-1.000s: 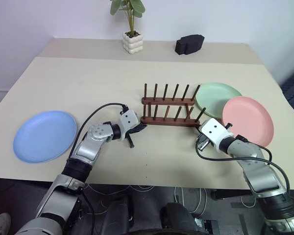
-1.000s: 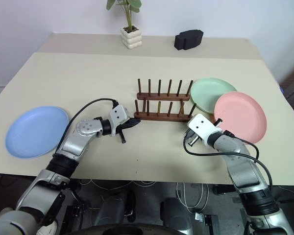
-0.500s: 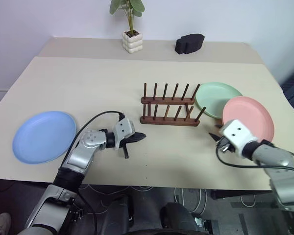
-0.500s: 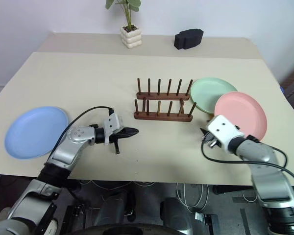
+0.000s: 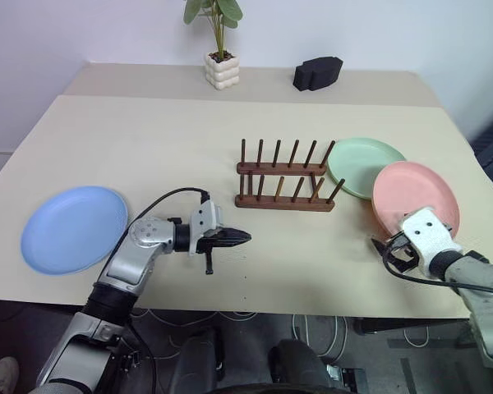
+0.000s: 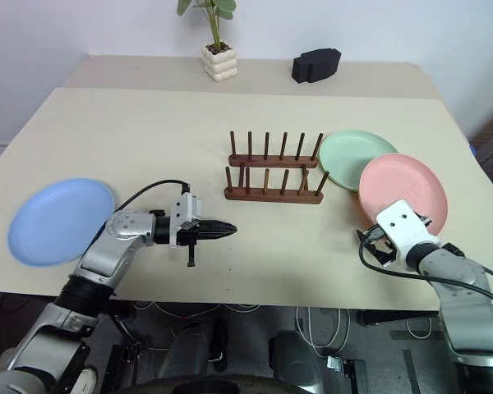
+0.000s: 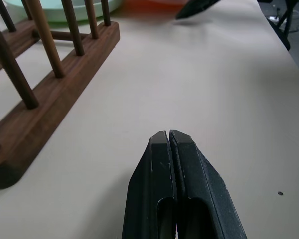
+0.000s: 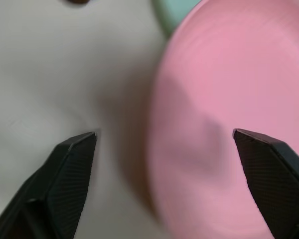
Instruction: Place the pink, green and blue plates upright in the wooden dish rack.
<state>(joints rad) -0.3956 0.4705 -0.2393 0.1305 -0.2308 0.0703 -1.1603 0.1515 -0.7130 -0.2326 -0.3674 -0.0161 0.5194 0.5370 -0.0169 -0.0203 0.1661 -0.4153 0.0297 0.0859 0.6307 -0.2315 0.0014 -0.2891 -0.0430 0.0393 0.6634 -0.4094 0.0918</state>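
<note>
R fingers (image 8: 164,164) wide apart by pink plate (image 5: 415,197)

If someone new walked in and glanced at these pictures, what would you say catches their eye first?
Probably the three pastel plates lying flat on the beige table: the blue plate alone at the robot's left, the green plate and pink plate overlapping at its right. Between them stands the dark wooden dish rack, its pegs holding nothing. The right tool is open at the pink plate's near edge, while the left tool is shut over bare table near the rack.
</note>
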